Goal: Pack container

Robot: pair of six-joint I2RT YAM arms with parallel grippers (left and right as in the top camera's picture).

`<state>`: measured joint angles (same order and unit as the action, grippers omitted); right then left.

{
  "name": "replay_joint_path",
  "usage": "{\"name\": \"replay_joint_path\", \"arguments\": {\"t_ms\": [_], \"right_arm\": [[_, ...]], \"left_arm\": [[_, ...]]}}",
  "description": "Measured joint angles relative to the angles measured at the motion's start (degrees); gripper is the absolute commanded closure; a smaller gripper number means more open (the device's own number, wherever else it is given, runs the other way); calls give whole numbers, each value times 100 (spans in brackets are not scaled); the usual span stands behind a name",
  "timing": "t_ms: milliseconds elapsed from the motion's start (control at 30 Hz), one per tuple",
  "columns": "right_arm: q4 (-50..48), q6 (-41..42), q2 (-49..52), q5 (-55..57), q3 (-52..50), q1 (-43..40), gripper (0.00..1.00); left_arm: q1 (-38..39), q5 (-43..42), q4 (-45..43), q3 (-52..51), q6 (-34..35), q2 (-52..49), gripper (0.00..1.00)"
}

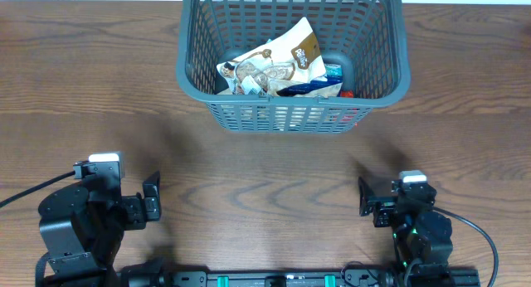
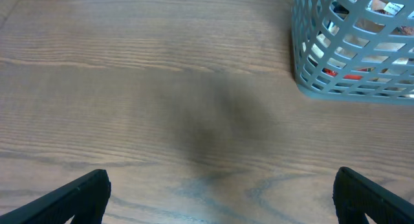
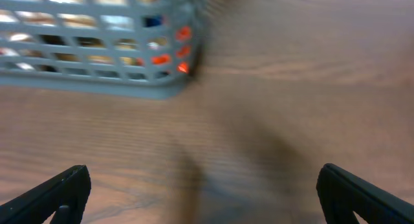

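Overhead shows snack packets inside the container; wrist views catch mainly its lattice wall. Left gripper and right gripper gape, empty.

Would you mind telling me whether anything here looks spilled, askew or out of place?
Nothing stands out. The container sits upright on the table, the snack packets are piled loosely inside it, and the left pincer and right pincer are open, clear of it.
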<state>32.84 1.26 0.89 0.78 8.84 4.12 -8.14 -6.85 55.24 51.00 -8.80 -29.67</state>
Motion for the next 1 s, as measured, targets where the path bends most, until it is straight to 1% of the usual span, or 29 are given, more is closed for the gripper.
{"name": "replay_joint_path", "arguments": {"t_ms": [133, 200, 300, 367, 500, 567, 700, 1000], "right_arm": [[-118, 221, -4, 258, -13, -2, 1], [-136, 273, -4, 343, -13, -2, 1], [-374, 334, -4, 457, -35, -2, 1], [-754, 365, -4, 538, -85, -2, 1], [-2273, 372, -24, 590, -402, -4, 1], [-2791, 363, -33, 538, -592, -4, 1], [-2872, 352, -24, 474, -811, -7, 1], [-2896, 216, -26, 413, -815, -138, 1]], "left_arm": [[0, 0, 2, 0, 0, 0, 2], [0, 2, 2, 0, 0, 0, 1], [0, 0, 2, 0, 0, 0, 2], [0, 0, 2, 0, 0, 0, 1], [0, 2, -4, 0, 0, 0, 1], [0, 0, 0, 0, 0, 0, 1], [0, 0, 0, 0, 0, 0, 1], [0, 0, 2, 0, 0, 0, 1]]}}
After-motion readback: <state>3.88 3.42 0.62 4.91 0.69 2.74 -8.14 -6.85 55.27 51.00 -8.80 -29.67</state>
